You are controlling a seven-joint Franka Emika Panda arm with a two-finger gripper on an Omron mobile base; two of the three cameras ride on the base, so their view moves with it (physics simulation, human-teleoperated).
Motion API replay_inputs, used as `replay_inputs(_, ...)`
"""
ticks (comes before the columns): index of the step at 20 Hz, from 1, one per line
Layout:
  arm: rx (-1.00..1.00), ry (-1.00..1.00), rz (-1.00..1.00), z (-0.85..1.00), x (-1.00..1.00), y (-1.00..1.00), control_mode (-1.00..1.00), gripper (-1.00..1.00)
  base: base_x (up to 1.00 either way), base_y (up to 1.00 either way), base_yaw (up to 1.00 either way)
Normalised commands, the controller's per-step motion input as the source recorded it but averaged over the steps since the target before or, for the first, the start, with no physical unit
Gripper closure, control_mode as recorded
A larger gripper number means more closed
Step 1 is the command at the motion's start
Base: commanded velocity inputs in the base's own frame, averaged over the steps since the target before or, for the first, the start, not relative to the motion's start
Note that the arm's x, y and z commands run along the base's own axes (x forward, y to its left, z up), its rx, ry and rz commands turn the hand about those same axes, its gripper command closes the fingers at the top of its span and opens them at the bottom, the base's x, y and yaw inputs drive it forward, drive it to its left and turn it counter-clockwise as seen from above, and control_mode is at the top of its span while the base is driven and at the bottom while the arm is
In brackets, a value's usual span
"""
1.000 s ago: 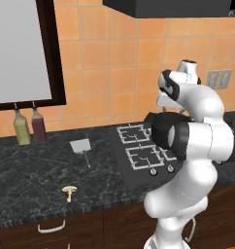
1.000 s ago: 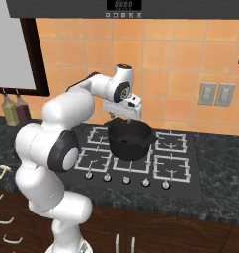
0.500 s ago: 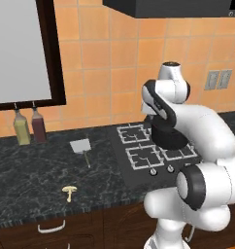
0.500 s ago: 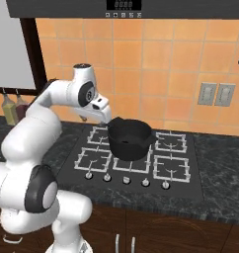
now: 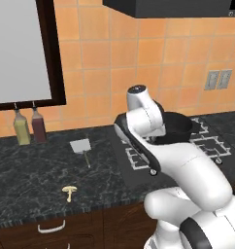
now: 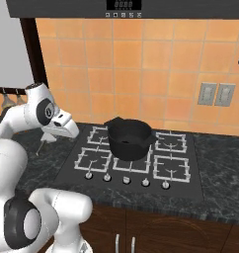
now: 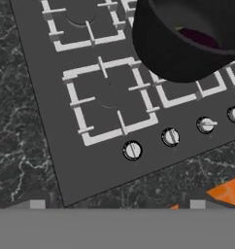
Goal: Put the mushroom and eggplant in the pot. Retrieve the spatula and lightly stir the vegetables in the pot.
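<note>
Brightness: even and moderate in all three views; the orange tiled wall (image 6: 141,74) reads clearly, with no burnt-out areas.
Light source: none visible; the lighting looks diffuse and comes from no single side.
Shadows: faint; only a soft dark patch lies under the pot (image 6: 129,139) on the cooktop (image 6: 131,163).
Glare: none on the dark marbled surface (image 5: 37,180); the robot's white arm (image 5: 177,165) shows smooth shading and mild highlights.
Sharpness: base views slightly soft and pixelated; small things like the mushroom (image 5: 69,191) lack detail.
Hand view: knobs (image 7: 132,150) and grates crisp, the pot's inside very dark.
Distortion: no visible bending at the edges.
</note>
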Motion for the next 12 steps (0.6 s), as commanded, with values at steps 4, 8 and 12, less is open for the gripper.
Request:
replay_inputs(4, 0.00, 0.00, 0.00, 0.00, -0.01, 0.00, -1.00, -1.00, 0.00, 0.00, 0.00)
replay_inputs(8, 0.00, 0.15, 0.25, -0.19, -0.09, 0.36, -1.00, -1.00, 0.00, 0.00, 0.00)
replay_inputs(12, 0.00, 0.24, 0.47, -0.27, 0.00, 0.99, -1.00, -1.00, 0.00, 0.00, 0.00)
